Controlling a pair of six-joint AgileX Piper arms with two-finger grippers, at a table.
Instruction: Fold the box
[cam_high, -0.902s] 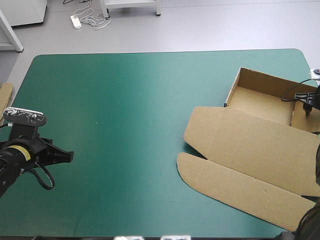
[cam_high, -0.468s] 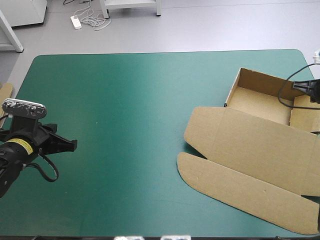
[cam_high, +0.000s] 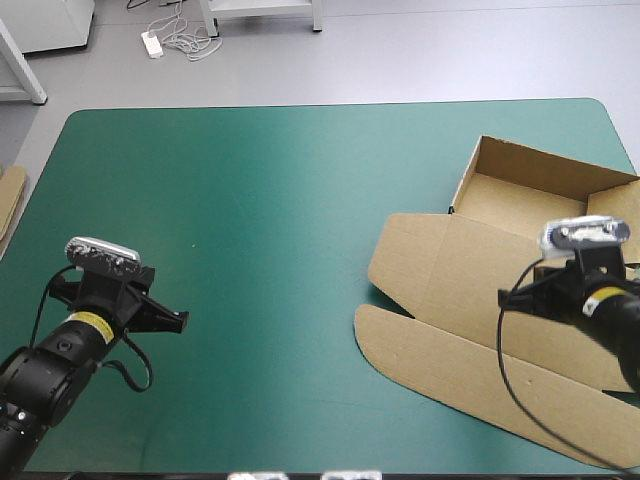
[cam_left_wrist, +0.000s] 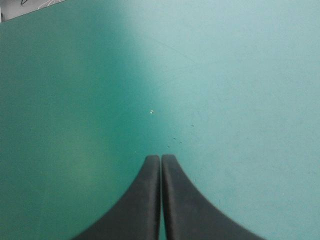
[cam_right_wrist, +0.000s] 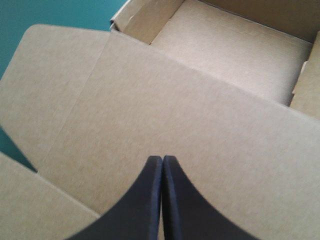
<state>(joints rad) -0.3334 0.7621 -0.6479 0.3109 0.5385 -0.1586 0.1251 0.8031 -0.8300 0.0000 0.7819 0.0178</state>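
Arms have both shifted: the left gripper, pressed together, now sits farther in over the bare teal-green cover at lower left; the right gripper, likewise pressed together, has left the tray for the flat lid of the box at right. Its arm hides the lid's right end.

Count, high view:
- 1 brown box, right side of the frame (1 open tray part at upper right, 1 flat lid part below it, all one sheet).
- 2 grippers: left gripper at lower left of the frame, right gripper at lower right.
- 2 black fingers per gripper, 4 in total.
- 1 edge of more brown board, at the far left of the frame.
- 1 table with 1 teal-green cover.
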